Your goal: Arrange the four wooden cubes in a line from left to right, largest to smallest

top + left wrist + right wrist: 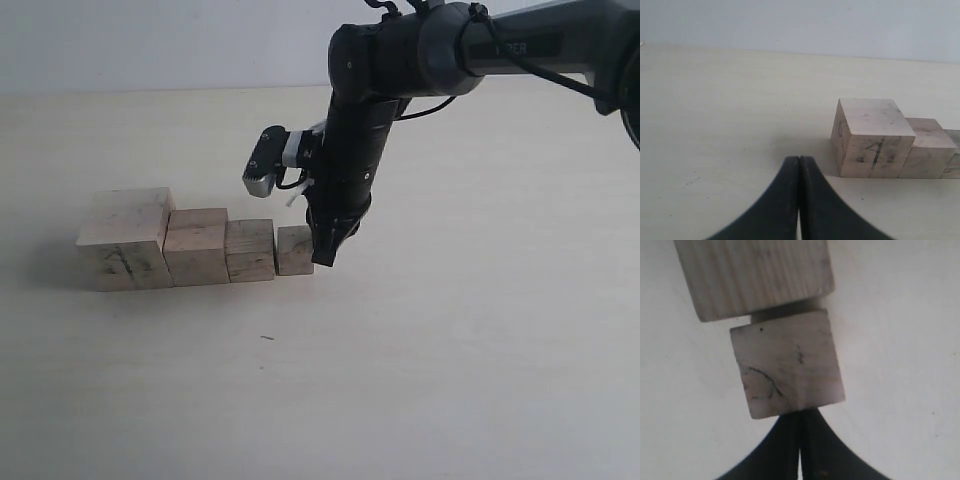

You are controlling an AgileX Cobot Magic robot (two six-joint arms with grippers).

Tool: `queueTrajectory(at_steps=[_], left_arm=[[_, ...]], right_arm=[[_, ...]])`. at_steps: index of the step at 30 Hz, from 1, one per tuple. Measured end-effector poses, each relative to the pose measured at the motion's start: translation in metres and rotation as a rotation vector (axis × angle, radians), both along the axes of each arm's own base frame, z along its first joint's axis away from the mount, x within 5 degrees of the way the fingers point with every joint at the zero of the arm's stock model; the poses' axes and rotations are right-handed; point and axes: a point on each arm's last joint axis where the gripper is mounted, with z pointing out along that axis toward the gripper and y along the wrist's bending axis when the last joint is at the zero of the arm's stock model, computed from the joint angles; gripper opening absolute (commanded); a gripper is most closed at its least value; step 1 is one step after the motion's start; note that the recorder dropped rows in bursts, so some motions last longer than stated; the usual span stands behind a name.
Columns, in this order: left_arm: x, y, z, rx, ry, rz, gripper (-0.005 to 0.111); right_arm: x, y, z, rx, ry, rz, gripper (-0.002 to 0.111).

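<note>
Four pale wooden cubes stand in a row on the table: the largest cube (125, 240) with dark marks at the left, then the second cube (196, 246), the third cube (250, 250) and the smallest cube (294, 250) at the right end. My right gripper (326, 255) is shut, its tips against the right side of the smallest cube (787, 362). The third cube (755, 277) lies just beyond it in the right wrist view. My left gripper (799, 162) is shut with nothing in it, away from the largest cube (872, 137); the left arm is out of the exterior view.
The cubes sit on a light wooden tabletop (450, 350) before a white wall. The right arm (360, 130) reaches down from the upper right, with its wrist camera (262, 165) sticking out over the row's right end.
</note>
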Motion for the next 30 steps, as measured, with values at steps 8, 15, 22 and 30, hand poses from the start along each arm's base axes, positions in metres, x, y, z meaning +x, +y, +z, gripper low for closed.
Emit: queueTrajectory(at_steps=[8,15,22,30], left_arm=[[0.0,0.0,0.0,0.0,0.0,0.0,0.0],[0.0,0.0,0.0,0.0,0.0,0.0,0.0],[0.0,0.0,0.0,0.0,0.0,0.0,0.0],[0.0,0.0,0.0,0.0,0.0,0.0,0.0]], right_arm=[[-0.0012,0.0017,0.0004,0.019,0.014,-0.006,0.0],[-0.0009,0.0021,0.0005,0.023,0.011,-0.002,0.0],[-0.0011,0.0023,0.0005,0.026,0.012,0.0,0.0],[-0.0016,0.003,0.001,0.044,0.024,0.009,0.0]])
